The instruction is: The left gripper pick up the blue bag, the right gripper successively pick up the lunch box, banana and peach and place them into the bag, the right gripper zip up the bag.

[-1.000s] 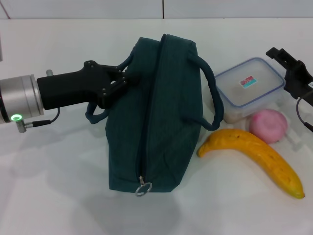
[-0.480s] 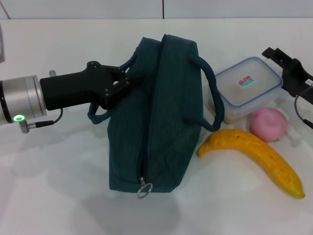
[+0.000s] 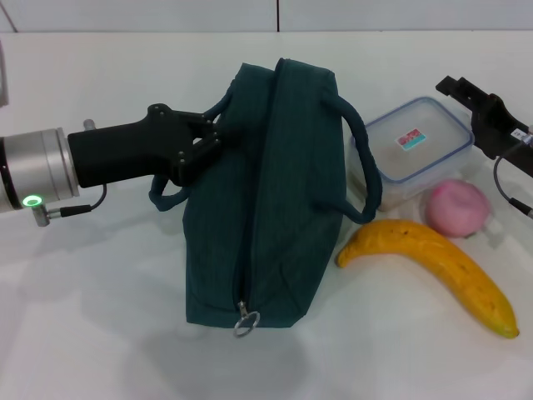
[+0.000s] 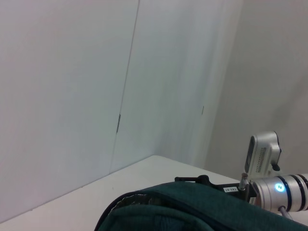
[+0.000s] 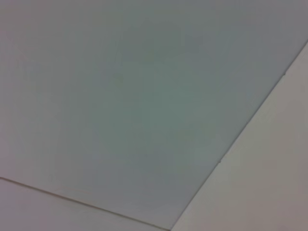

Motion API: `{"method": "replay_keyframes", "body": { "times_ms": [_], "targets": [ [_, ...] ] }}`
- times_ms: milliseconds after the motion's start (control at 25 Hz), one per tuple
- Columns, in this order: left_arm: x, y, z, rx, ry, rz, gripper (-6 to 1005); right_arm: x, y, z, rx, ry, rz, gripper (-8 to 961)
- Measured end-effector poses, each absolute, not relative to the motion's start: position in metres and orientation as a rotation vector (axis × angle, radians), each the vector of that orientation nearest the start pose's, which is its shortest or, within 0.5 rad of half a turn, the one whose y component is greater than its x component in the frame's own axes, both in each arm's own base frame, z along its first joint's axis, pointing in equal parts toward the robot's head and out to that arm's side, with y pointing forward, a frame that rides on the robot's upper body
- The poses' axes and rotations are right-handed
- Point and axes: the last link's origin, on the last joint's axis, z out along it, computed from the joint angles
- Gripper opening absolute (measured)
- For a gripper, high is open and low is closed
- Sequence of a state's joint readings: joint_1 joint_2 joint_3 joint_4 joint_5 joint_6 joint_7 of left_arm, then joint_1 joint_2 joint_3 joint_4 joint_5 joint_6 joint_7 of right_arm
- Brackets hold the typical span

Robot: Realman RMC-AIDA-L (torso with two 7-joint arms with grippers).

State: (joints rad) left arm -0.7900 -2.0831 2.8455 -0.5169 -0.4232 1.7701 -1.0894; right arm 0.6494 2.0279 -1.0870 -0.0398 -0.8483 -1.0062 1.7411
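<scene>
The blue bag lies on the white table, zipped shut, with its zipper pull at the near end. My left gripper is shut on the bag's left handle. The lunch box, clear with a blue rim, sits to the right of the bag. The pink peach and the yellow banana lie in front of it. My right gripper hovers at the lunch box's far right corner. The left wrist view shows the bag's top and the right gripper beyond it.
The bag's right handle arches against the lunch box's left side. The right wrist view shows only bare wall and table. The table's back edge meets the wall behind the bag.
My right gripper has moved left and slightly farther back, over the lunch box's far right corner. My left gripper shifted the bag slightly right at first and has since held still.
</scene>
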Motion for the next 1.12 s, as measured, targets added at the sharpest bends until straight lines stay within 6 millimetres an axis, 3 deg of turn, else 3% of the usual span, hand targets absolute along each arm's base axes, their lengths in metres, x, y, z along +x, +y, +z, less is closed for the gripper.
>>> {"method": "replay_keyframes", "body": {
  "times_ms": [160, 600, 920, 1120],
  "targets": [
    [-0.2482, 0.3384, 0.0026, -2.66, -0.513, -0.913, 40, 0.3, 0.3798, -0.0316, -1.556, 1.796, 1.25, 808],
    [-0.2495, 0.3402, 0.0019, -2.651, -0.519, -0.897, 40, 0.2992, 0.3787, -0.0311, -1.576, 1.773, 1.254, 362],
    [-0.2477, 0.3415, 0.002, -2.653, -0.512, -0.899, 40, 0.3012, 0.3796, -0.0322, -1.557, 1.785, 1.238, 279],
    [-0.2475, 0.3417, 0.0021, -2.653, -0.511, -0.9, 40, 0.3, 0.3796, -0.0304, -1.576, 1.756, 1.246, 177]
  ]
}}
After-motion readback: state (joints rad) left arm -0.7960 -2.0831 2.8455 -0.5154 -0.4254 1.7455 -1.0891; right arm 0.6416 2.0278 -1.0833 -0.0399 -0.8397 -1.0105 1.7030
